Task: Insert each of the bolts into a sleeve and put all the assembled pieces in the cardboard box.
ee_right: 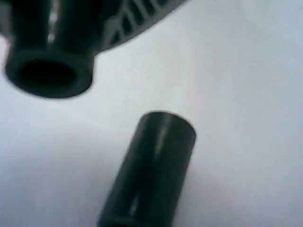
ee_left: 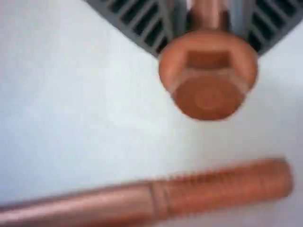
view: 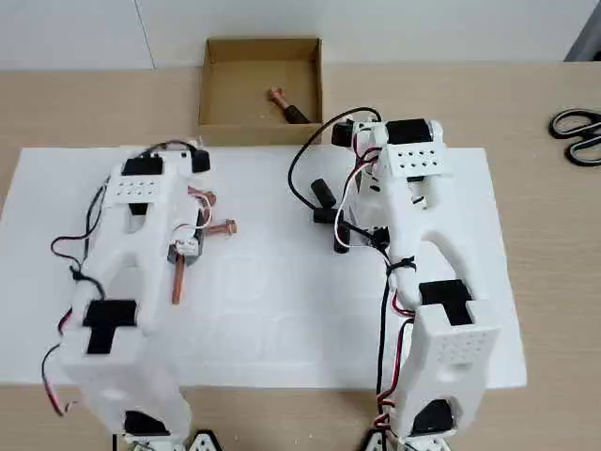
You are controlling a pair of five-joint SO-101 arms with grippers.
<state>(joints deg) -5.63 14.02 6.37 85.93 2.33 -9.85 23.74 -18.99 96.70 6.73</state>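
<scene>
Left claw (ee_left: 207, 12) clamped on copper bolt (ee_left: 207, 85), right claw (ee_right: 61, 23) clamped on black sleeve (ee_right: 47, 73). Doesn't look like the insertion step; the claws are far apart, each over its own side of the sheet.

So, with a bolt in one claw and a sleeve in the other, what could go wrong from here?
1. A loose bolt lies on the sheet close to the held bolt in the left claw; a swing of the arm may knock it away.
2. A loose sleeve lies close to the held sleeve in the right claw; being round, it could roll off if brushed.
</scene>
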